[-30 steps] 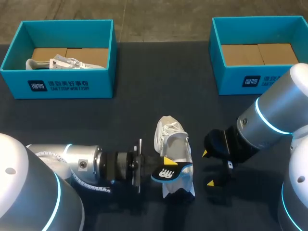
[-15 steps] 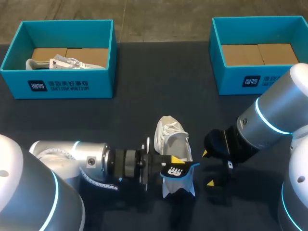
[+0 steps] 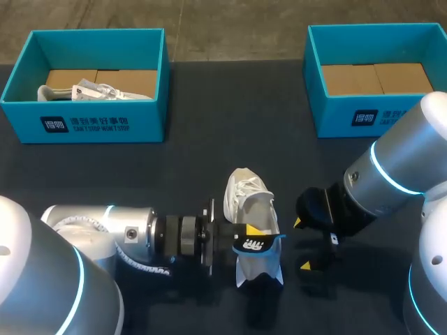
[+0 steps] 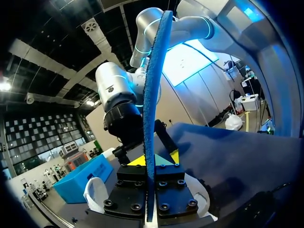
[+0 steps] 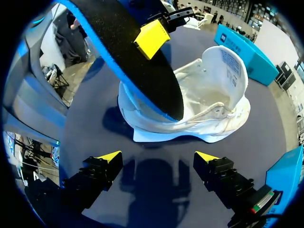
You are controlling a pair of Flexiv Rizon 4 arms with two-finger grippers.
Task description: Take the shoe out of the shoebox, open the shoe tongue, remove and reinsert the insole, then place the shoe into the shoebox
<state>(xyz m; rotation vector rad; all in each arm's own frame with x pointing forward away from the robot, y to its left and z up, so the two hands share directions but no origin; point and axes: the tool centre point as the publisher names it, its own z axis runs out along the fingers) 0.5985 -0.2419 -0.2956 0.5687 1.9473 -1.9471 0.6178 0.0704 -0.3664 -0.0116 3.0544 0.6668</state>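
**Clerk:** What stood nearest the robot?

**Inspector:** The left arm lay across the near part of the worktop (image 3: 209,153). Its left pincer (image 3: 246,234) was pinching the insole (image 3: 257,246), one yellow tip on each face. In the left wrist view the insole (image 4: 153,95) rose edge-on from between the two fingers. It was black on one face with a blue edge.

**Clerk:** And the insole's place relative to the shoe?

**Inspector:** It was held over the heel end of the white shoe (image 3: 248,195). In the right wrist view its lower end (image 5: 137,61) overlapped the shoe's opening. I could not tell whether it was inside or merely in front.

**Clerk:** The right side?

**Inspector:** The right pincer (image 3: 302,244) was just beside the shoe, on its right flank. Its fingers were spread wide and held nothing. In its own view the right pincer (image 5: 157,156) was clear of the shoe (image 5: 213,95), with bare worktop between the two tips.

**Clerk:** How did the shoe sit?

**Inspector:** It sat on its sole near the middle of the worktop, outside both boxes. The heel was toward the robot and the toe pointed away. The tongue (image 5: 223,61) stood raised.

**Clerk:** Farther back?

**Inspector:** A blue shoebox (image 3: 21,115) stood at the far left with a second white shoe (image 3: 84,91) lying in it. Another blue shoebox (image 3: 335,118) stood at the far right, showing only its brown cardboard floor. Both were well apart from the shoe on the worktop.
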